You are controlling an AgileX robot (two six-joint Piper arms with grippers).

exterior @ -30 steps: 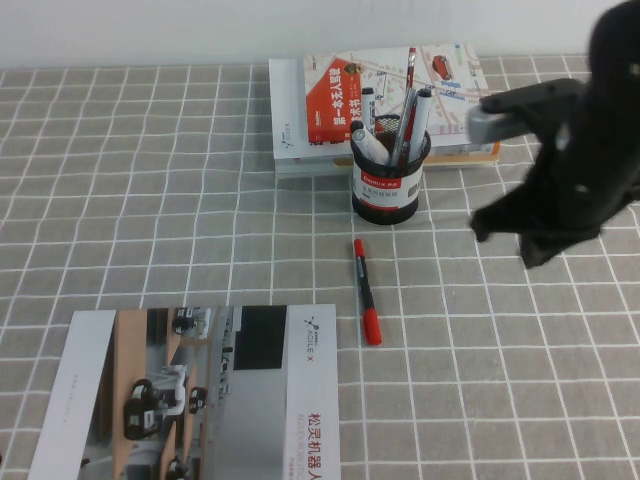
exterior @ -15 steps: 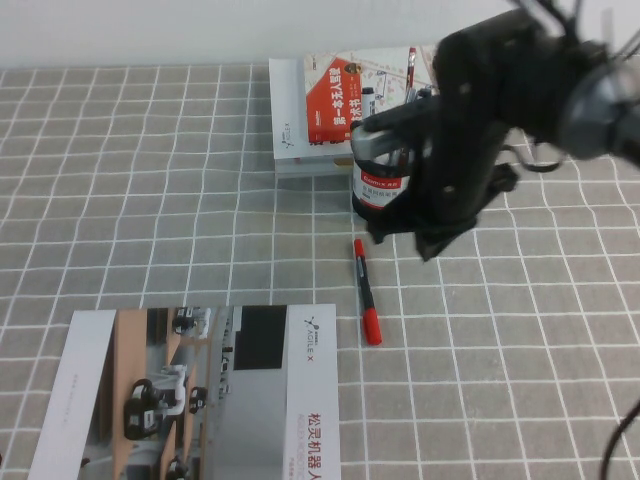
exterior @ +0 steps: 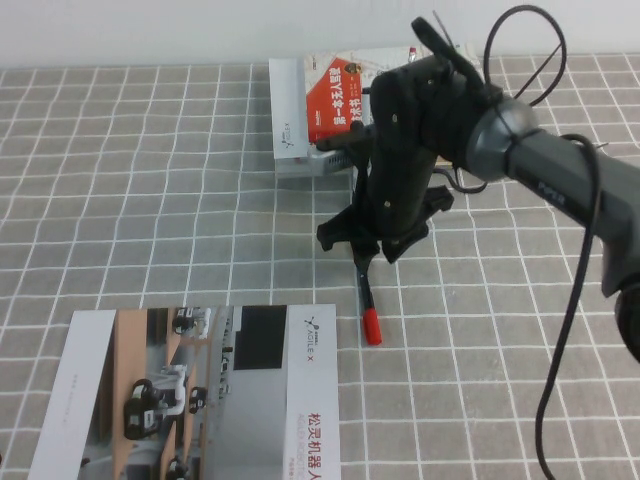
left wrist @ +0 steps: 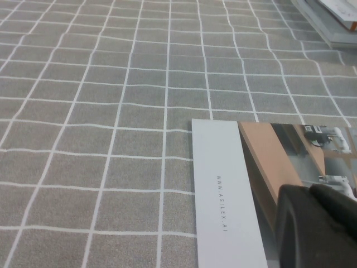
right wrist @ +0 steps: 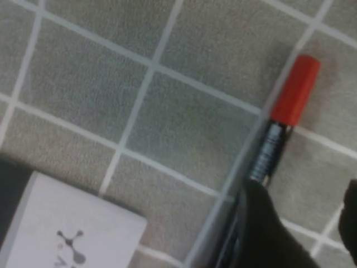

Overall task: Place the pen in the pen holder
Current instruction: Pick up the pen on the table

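The pen [exterior: 368,305] lies on the checked cloth in the high view, black barrel with its red cap nearest me. My right gripper [exterior: 360,246] is open and low over the pen's far end, the left finger right over the pen and the other to its right. In the right wrist view the red cap [right wrist: 295,89] and barrel show beside one dark fingertip [right wrist: 262,229], with the gripper [right wrist: 307,229] open. The pen holder is hidden behind the right arm. My left gripper [left wrist: 318,223] shows only in the left wrist view, over a brochure.
A stack of books [exterior: 300,130] lies at the back behind the right arm. A large brochure [exterior: 200,400] lies at the front left, also in the left wrist view [left wrist: 223,195]. The right arm's cable loops above the table at the right.
My right arm has swung left from the right side, across the pen holder, and come down over the pen's far end. The pen has not moved.
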